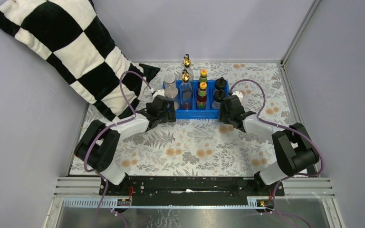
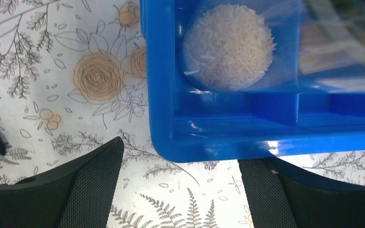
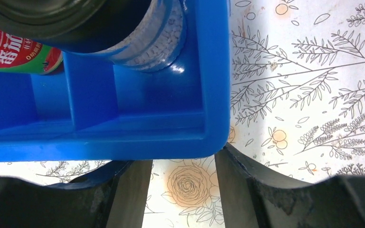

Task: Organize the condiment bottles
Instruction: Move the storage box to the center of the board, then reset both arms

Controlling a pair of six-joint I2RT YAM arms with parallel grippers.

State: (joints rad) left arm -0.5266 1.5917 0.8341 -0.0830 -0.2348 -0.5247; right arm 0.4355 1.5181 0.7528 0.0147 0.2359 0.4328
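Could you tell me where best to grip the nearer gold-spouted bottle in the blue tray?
Probably the neck just under its spout, coming from above: the gold-spouted bottle stands upright in the blue tray, with a silver-lidded jar and an orange-capped bottle close beside its body.

Left wrist view: the rice jar runs off the top edge, so no lid in frame, and the blurry clear shape right of it is anyone's guess. Right wrist view crops the black-capped shaker and the red-labelled bottle at the edges. From overhead, its print is too tiny to read.
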